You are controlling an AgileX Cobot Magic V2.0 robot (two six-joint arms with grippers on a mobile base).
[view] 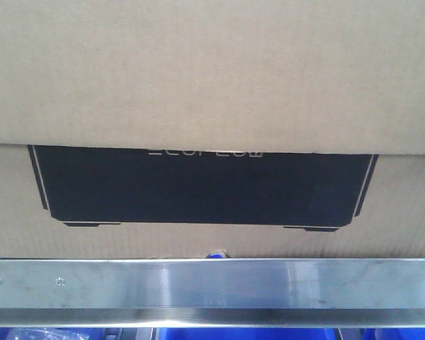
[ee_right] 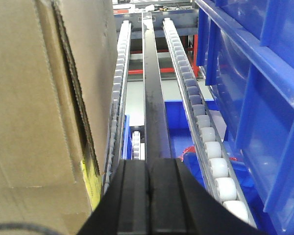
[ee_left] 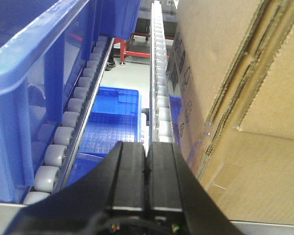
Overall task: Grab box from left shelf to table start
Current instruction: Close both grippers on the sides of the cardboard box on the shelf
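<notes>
Well, corrugated cardboard box (view: 212, 71) sits above brushed-steel shelf rail (view: 212, 283); L gripper (ee_left: 147, 151) & R gripper (ee_right: 148, 167) both pressed together.

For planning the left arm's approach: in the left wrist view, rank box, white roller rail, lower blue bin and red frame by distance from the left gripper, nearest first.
From the left gripper:
1. White roller rail, just ahead of it, and box, close on the right: too close to call.
2. Lower blue bin, below, ahead-left.
3. Red frame, far back.
</notes>
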